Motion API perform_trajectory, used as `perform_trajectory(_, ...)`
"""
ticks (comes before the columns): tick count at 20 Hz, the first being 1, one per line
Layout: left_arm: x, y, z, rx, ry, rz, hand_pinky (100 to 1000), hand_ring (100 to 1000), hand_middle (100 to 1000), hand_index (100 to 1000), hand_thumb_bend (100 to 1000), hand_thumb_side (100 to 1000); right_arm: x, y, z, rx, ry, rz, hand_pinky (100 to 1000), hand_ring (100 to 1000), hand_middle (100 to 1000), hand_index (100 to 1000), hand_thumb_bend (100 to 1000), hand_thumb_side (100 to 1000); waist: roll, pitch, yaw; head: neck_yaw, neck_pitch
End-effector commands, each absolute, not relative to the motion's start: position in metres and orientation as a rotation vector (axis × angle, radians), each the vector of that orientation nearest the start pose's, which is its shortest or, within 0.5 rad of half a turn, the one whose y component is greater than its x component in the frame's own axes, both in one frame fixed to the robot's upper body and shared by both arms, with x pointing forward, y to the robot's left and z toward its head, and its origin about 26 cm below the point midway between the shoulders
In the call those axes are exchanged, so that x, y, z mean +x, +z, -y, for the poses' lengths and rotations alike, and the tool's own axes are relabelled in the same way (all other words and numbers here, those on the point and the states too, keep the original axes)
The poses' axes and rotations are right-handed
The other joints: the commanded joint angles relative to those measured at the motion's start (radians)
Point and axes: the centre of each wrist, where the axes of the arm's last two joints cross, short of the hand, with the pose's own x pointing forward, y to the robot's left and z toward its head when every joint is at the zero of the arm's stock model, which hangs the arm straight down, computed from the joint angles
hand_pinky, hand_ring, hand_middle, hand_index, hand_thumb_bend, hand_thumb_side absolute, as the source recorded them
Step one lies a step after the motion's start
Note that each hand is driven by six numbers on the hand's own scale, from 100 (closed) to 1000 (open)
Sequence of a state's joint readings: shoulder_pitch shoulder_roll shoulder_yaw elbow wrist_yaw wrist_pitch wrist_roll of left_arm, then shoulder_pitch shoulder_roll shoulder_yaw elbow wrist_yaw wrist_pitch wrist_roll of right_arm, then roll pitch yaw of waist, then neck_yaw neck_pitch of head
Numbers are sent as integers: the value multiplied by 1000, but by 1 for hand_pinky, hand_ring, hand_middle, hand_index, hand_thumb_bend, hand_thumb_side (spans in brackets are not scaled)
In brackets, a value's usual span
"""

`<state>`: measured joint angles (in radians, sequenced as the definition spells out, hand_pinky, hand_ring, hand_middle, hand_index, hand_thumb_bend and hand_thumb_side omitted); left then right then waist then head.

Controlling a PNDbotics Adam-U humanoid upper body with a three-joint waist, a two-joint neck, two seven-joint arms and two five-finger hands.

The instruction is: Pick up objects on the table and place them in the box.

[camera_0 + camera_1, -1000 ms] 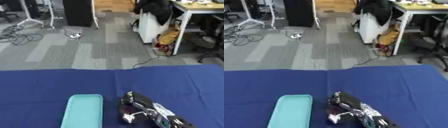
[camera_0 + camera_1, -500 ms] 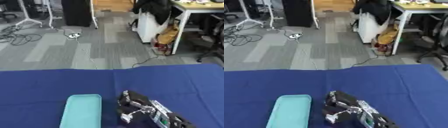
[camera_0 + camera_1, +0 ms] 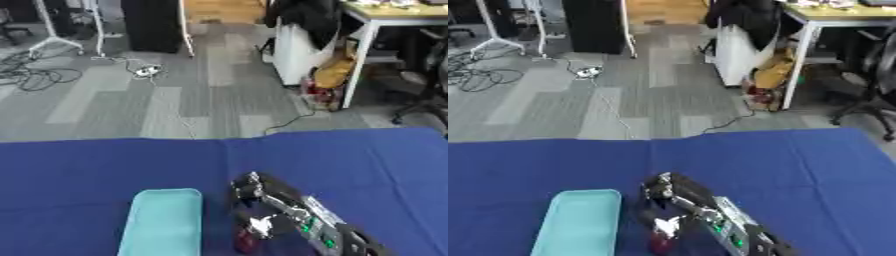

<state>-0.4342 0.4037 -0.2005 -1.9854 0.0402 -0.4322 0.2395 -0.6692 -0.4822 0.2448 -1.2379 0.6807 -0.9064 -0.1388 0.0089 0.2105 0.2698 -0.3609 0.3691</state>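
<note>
The right hand (image 3: pixel 262 207), low in the frame, has crept toward the teal box (image 3: pixel 162 222); fingers curled above a small red thing (image 3: pixel 246 242), not yet picked up.

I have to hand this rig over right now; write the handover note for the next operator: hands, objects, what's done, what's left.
Right hand: over the blue cloth-covered table, just right of the pale teal rectangular box, fingers curled down; a small red object shows under them, but it is not yet gripped.
Left hand: not in view.
Box: nothing visible inside it.
Done: nothing placed so far.
Left: grip the red object, carry it left, and release it over the box.
</note>
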Motion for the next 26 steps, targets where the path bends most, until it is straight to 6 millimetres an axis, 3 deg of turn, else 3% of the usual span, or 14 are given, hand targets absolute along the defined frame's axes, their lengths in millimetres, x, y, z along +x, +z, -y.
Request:
perform_trajectory(1,304,226,-213,132,446,-3426,458,496,612,735,428,811,420,165,270,575,-1669,-2679,272,480,597,714,269,1000,1,-20,-1,0,1)
perform_trajectory(3,304,226,-213,132,449,-3426,458,496,612,734,428,810,417,166,266,604,-1655,-2616,339,520,625,722,264,1000,2,-21,-2,-2,3)
perform_trajectory(8,304,226,-213,134,455,-3425,458,496,612,734,428,810,416,155,264,671,-1645,-2468,382,565,672,747,282,1000,1,-21,-2,-7,4)
perform_trajectory(16,304,226,-213,134,454,-3424,458,496,613,734,427,810,424,123,281,738,-1623,-2323,384,567,685,761,300,1000,0,-22,5,-13,5)
perform_trajectory(23,304,227,-213,135,455,-3422,458,496,613,734,427,810,429,113,292,778,-1691,-2271,390,575,696,803,348,1000,1,-20,5,-24,0)
perform_trajectory(26,304,227,-213,134,453,-3421,458,496,613,734,427,810,431,108,306,830,-1730,-2282,373,556,676,813,362,1000,1,-20,4,-26,0)
